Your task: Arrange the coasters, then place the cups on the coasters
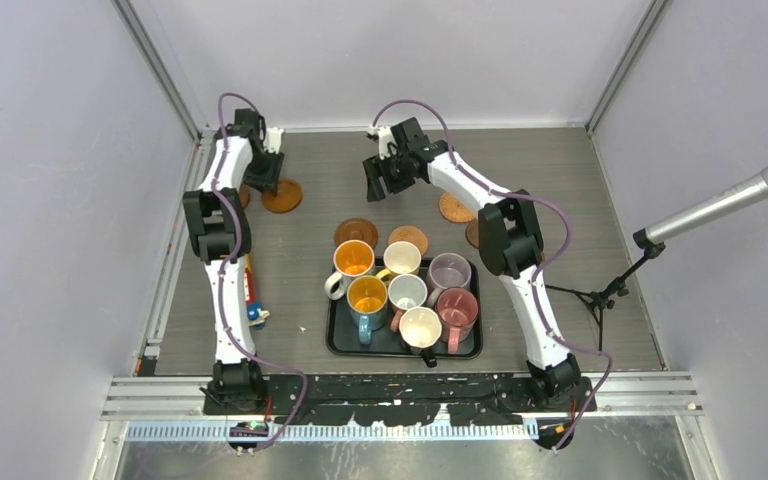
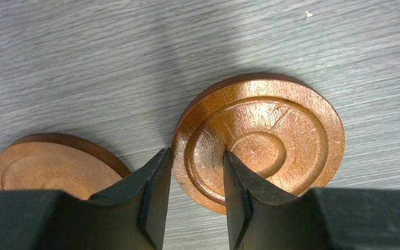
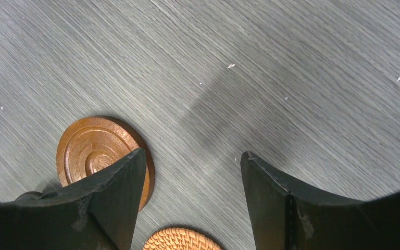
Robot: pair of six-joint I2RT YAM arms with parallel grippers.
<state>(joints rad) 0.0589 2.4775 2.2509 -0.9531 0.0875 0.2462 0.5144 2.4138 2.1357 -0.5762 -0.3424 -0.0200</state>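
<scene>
Currently the left gripper (image 2: 195,153) is at the left rim of a ringed brown coaster (image 2: 271,140), with a second coaster (image 2: 47,166) just beside it. The right gripper (image 3: 192,156) is spread wide over the table (image 3: 291,78). The mugs (image 1: 407,293) crowd the black tray (image 1: 333,335).

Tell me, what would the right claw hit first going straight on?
Probably the bare table; the right claw is open with nothing in front of it. The ringed coaster sits off to one side.

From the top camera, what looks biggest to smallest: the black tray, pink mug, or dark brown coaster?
1. black tray, biggest by far.
2. pink mug and dark brown coaster look about equally wide; no ranking.
</scene>
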